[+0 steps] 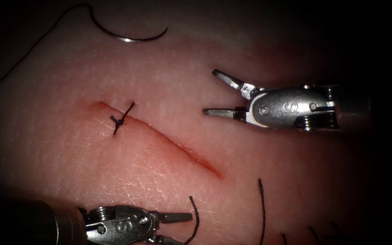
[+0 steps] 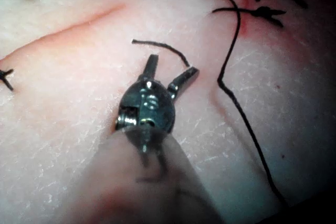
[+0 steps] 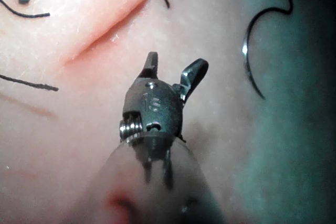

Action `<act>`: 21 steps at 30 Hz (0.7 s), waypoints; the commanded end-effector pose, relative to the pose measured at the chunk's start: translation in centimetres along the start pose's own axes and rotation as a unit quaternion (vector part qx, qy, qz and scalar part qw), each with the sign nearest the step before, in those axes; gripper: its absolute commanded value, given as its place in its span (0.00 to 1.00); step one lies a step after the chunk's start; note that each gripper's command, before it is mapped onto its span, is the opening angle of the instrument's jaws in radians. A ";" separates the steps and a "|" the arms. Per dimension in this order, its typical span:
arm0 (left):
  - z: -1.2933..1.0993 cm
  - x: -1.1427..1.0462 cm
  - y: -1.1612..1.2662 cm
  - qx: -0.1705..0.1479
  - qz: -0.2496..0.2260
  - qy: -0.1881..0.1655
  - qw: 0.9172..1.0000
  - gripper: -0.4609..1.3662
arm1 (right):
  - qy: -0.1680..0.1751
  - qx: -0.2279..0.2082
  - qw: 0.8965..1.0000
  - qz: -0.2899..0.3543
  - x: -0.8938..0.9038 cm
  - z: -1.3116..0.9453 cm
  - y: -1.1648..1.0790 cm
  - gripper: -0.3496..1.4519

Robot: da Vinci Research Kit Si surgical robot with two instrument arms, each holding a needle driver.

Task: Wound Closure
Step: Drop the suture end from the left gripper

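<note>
While needle (image 1: 134,38) lies loose, tissue (image 1: 69,154) lit

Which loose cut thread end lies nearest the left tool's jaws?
The short curved cut end just off the open, empty left tool; the longer cut end lies farther right.

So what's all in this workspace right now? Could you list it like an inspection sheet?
Surface: tissue, with a slanting cut tinged by red fluid.
Job's things: needle lies free on the tissue above the cut, thread trailing left; one knotted stitch crosses the cut's upper end.
Clutter: cut ends of thread below the cut.
Grippers: left tool open, holds nothing; right tool open, holds nothing, right of the cut.
Cables: nothing seen.
Surroundings: dark.
</note>
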 end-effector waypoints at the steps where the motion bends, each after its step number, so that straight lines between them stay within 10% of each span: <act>1: -0.04 -0.01 -0.02 0.002 0.002 0.000 1.000 0.49 | 0.000 0.001 1.000 0.000 -0.01 0.01 0.00 0.82; 21: -0.58 -0.18 -0.11 0.013 -0.003 -0.006 1.000 0.56 | 0.001 0.000 1.000 -0.001 -0.01 0.01 -0.02 0.82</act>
